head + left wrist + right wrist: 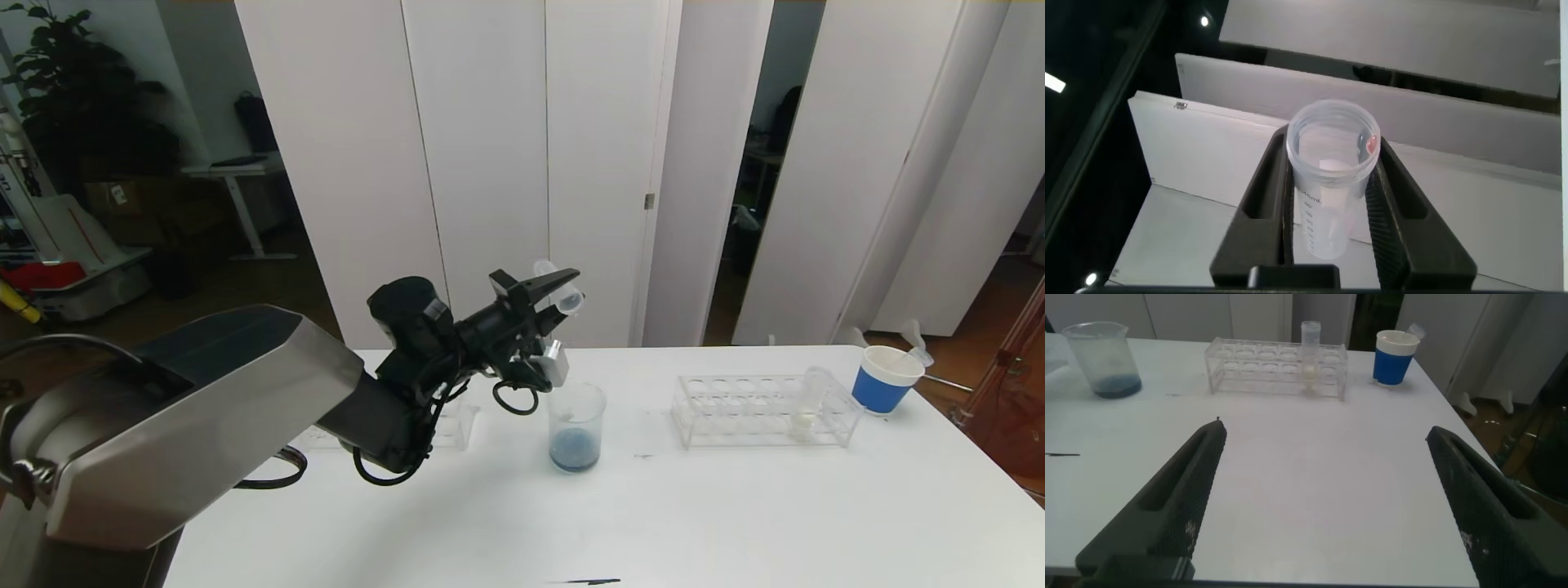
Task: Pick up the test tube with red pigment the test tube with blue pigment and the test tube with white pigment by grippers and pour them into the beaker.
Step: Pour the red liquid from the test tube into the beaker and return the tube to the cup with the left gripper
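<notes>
step: emptied tube (563,294) pinched in left gripper (557,287) fingers above beaker (576,426) | advice: withdraw level, avoid drips | right gripper (1327,502) fingers spread, idle over bench (653,506)

The beaker (576,437) stands on the bench (653,523), near its middle. The left gripper (563,287) is raised above and just behind the beaker, shut on a test tube (563,290) that lies tilted with its mouth toward the wrist. A tube rack (763,411) stands on the bench to the right of the beaker, apart from it. The test tube with white pigment (808,404) stands upright in the rack, near the right end. A paper cup (884,380) stands right of the rack, slightly behind it. A second rack (453,425) sits left of the beaker, behind the left arm. The right gripper (1323,498) hovers over the bench, jaws spread, in front of the rack.
</notes>
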